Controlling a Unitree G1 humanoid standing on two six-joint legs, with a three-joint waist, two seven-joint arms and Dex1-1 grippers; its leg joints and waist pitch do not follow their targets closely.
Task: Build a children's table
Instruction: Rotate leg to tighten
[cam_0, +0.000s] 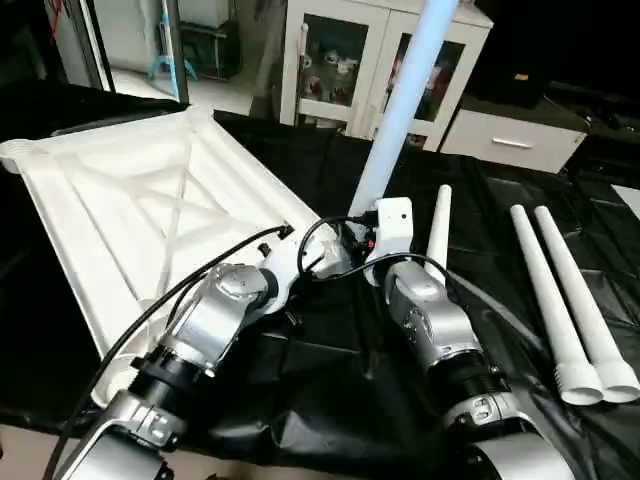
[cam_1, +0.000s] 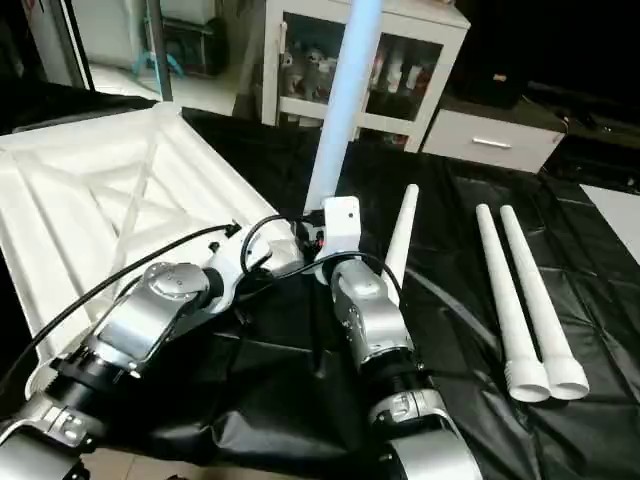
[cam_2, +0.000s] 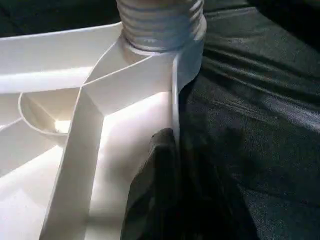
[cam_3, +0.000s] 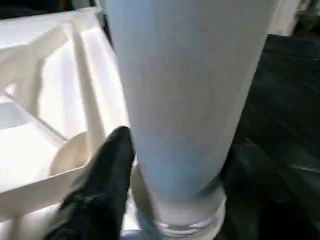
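a home-like room: a white cabinet with glass doors holding small items, a low white drawer unit, and black sheeting over the work surface.

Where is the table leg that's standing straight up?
The upright leg stands in the near right corner socket of the upside-down tabletop, just ahead of the robot's two forearms. Three more legs lie flat on the black cloth to its right.

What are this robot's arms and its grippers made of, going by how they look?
Both forearms, left and right, are rounded shells of brushed silver metal with black ring joints nearer the body. Loose black cables loop over them toward the wrists. A small white box sits at the right wrist. The fingers are matt black.
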